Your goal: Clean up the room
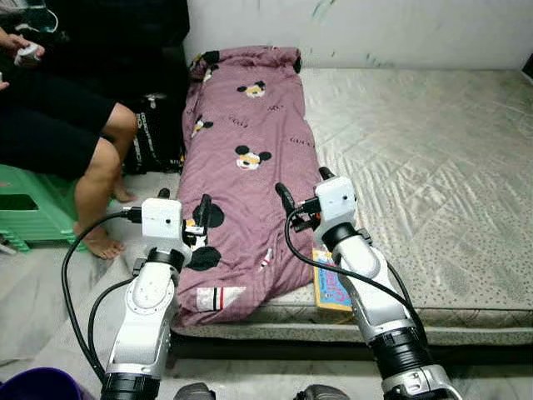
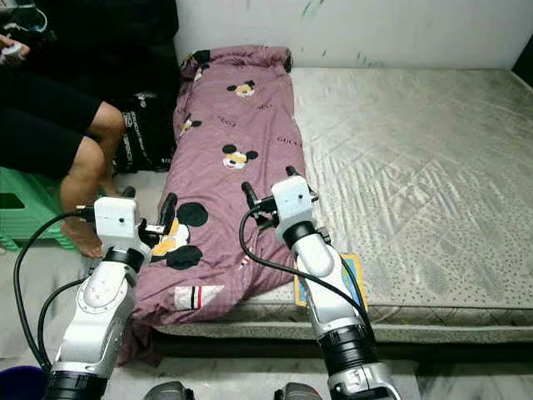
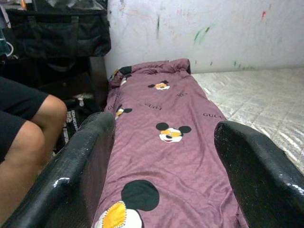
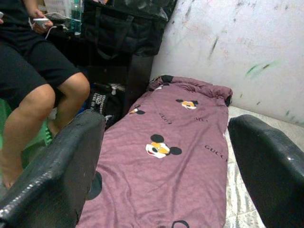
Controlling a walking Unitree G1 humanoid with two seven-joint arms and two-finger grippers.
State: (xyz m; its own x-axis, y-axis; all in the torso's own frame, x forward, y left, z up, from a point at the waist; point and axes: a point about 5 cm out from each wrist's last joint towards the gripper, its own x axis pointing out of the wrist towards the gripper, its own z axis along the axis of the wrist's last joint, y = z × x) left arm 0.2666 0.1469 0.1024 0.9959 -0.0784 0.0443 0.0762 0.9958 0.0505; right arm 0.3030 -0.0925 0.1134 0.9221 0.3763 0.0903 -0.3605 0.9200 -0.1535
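A mauve blanket [image 1: 241,167] printed with cartoon mice lies folded in a long strip along the left side of the bare grey mattress [image 1: 416,150]. Its near end hangs over the mattress's front edge. My left gripper [image 1: 184,202] hovers open over the blanket's near left edge with nothing between its fingers [image 3: 80,175]. My right gripper [image 1: 304,185] is open too, just above the blanket's near right edge, and the blanket [image 4: 166,166] stretches away ahead of it. A flat colourful book [image 1: 331,287] lies on the mattress's front edge under my right arm.
A person [image 1: 58,117] sits on a green stool [image 1: 29,208] at the left, bare feet on the floor beside the bed. Black bags [image 1: 154,133] stand against the wall behind. A purple bin [image 1: 42,385] is at my lower left.
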